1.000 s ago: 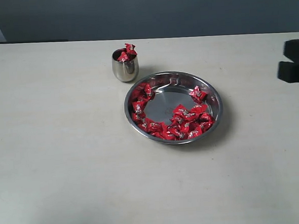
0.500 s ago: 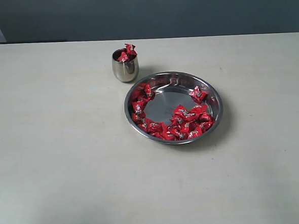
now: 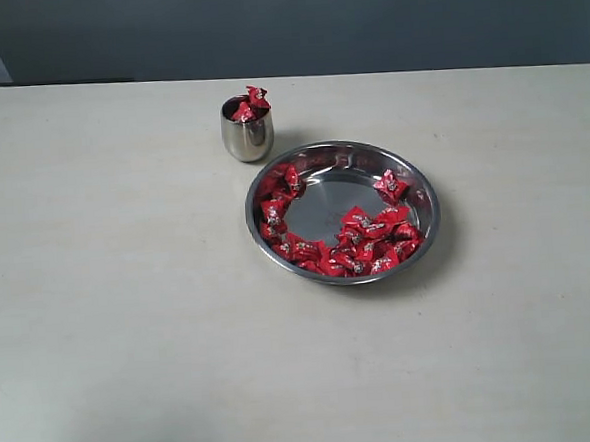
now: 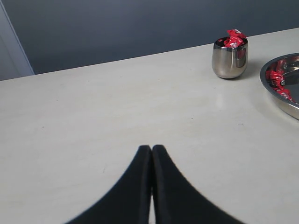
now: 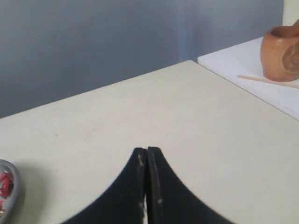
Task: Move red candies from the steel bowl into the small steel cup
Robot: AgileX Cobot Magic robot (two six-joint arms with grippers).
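Candies: most of the red candies (image 3: 351,240) lie in the steel bowl (image 3: 324,204), strung along its left and near wall, with one a little apart on the far right side (image 3: 391,186). A few more sit heaped above the rim of the small steel cup (image 3: 247,139), which stands on the table (image 3: 130,311) just beyond the bowl's far-left edge, near it but not touching. Neither arm shows in the exterior view. Left gripper (image 4: 151,149): tips pressed together, nothing between them, well above bare table and pointing nearly level, with the cup off to the right. Right gripper (image 5: 146,151): likewise closed and empty, with only a sliver of the bowl at the frame edge. I judge the next pick suits the right arm. I'd open the jaws before descending, come straight down on the lone far-right candy, and pinch across its plump middle rather than its twisted ends. Release should be low and centred, since the cup looks full and a drop could roll off. Cup upright, mouth up, long axis vertical. Bowl flat, open upward. Wrappers point every which way, no common axis.
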